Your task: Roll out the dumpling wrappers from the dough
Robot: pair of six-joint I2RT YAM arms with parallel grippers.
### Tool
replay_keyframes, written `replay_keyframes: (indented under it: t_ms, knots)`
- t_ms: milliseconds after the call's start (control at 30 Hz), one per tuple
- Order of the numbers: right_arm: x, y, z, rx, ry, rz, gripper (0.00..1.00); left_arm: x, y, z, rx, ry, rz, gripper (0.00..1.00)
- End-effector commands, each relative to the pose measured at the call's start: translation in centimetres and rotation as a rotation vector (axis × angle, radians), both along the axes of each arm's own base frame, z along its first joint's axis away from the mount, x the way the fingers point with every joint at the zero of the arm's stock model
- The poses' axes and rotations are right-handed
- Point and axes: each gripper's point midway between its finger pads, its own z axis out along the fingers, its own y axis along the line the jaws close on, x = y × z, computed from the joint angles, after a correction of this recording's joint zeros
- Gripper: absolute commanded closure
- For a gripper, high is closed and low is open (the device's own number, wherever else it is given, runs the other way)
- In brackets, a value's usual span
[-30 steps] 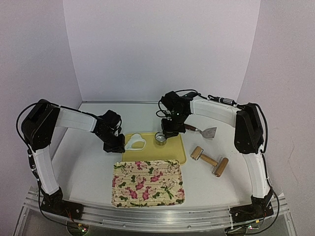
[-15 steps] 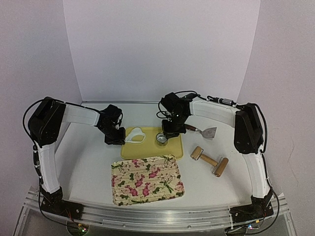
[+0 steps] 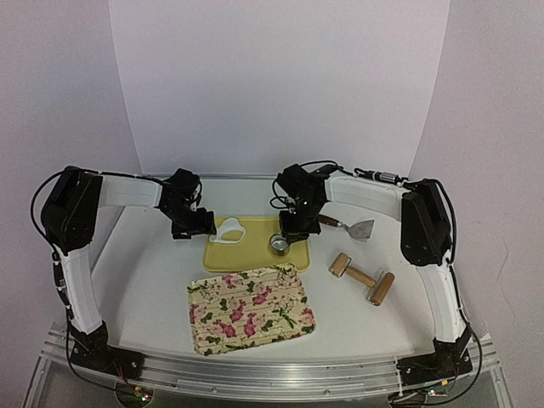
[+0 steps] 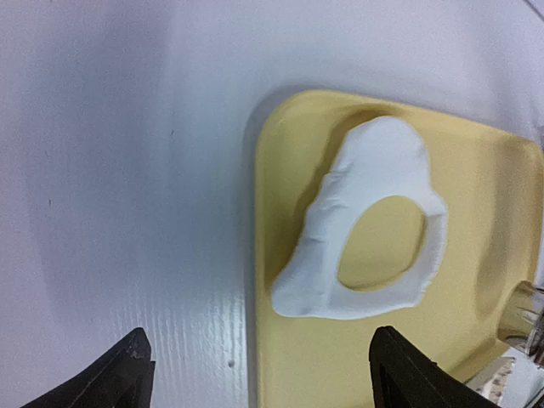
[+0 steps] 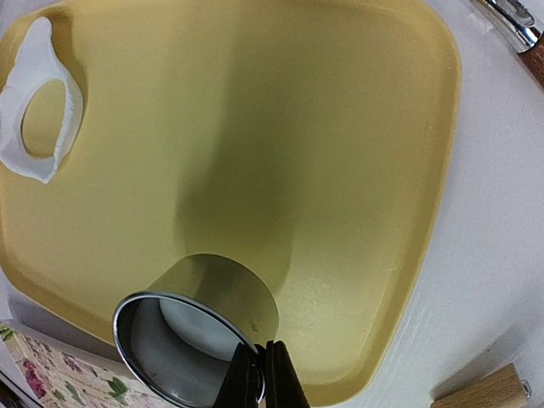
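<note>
The leftover dough sheet with a hole point(image 4: 382, 153) point(image 3: 229, 231) lies flat on the left end of the yellow board point(image 4: 340, 357) point(image 3: 255, 253). My left gripper point(image 4: 263, 378) point(image 3: 202, 228) stands open just off it, one finger over the white table and one over the board, holding nothing. My right gripper point(image 5: 259, 378) point(image 3: 285, 236) is shut on the rim of the metal ring cutter point(image 5: 149, 357) point(image 3: 279, 244), near the board's front edge. Inside the ring shows a round white dumpling wrapper point(image 5: 195, 327).
A floral tray point(image 3: 251, 308) point(image 5: 51, 374) lies in front of the board, slightly skewed. A wooden rolling pin point(image 3: 361, 278) point(image 5: 484, 391) lies to the right. A metal scraper point(image 3: 361, 228) rests behind it, right of the board.
My left gripper has opened and let go of the leftover dough sheet, which now lies on the board. That arm moved back. The board and floral tray shifted slightly.
</note>
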Motion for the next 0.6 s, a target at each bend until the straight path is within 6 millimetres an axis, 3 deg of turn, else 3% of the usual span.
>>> replay_keyframes:
  t_ms: [0, 100, 267, 567]
  knots:
    - [0.1, 1.2, 1.3, 0.032, -0.022, -0.019, 1.00, 0.6, -3.7, 11.0, -0.186, -0.186, -0.008, 0.10]
    - [-0.1, 2.0, 1.4, 0.045, -0.018, -0.019, 1.00, -0.7, -7.3, 11.7, -0.254, -0.147, -0.055, 0.09]
    - [0.0, 3.2, 2.4, 0.069, -0.038, -0.017, 1.00, -2.9, -12.3, 11.1, -0.307, -0.087, -0.137, 0.08]
    - [0.0, 4.6, 4.1, 0.109, -0.066, -0.008, 1.00, -4.0, -13.5, 8.5, -0.273, -0.010, -0.155, 0.12]
